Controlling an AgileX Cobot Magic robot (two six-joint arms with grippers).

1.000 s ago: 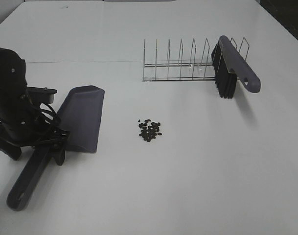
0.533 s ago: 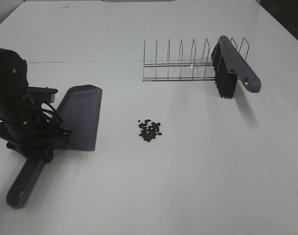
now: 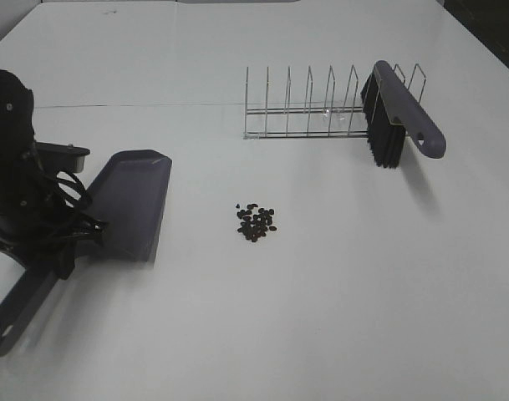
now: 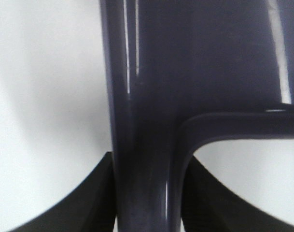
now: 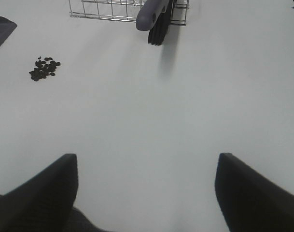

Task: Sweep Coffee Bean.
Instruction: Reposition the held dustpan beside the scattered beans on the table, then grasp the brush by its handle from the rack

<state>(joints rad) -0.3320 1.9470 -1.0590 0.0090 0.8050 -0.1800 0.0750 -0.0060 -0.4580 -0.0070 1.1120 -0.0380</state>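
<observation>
The left gripper (image 4: 147, 198) clamps the dustpan (image 3: 129, 205) by its handle; the coffee bean pile (image 3: 256, 221) lies at the pan's three o'clock. The right gripper (image 5: 147, 193) hangs with jaws spread wide; the brush (image 3: 400, 113) sits at the pile's one o'clock.

Tool (image 5: 147, 158) spread wide; coffee bean (image 5: 44, 68) pile ahead (brush (image 5: 149, 17) in rack (image 5: 103, 9)).

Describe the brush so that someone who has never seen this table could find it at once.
On the white table, find the wire rack at the far side. The brush leans at its right end, black bristles down. Unlike the flat dustpan on the left, it has bristles.
</observation>
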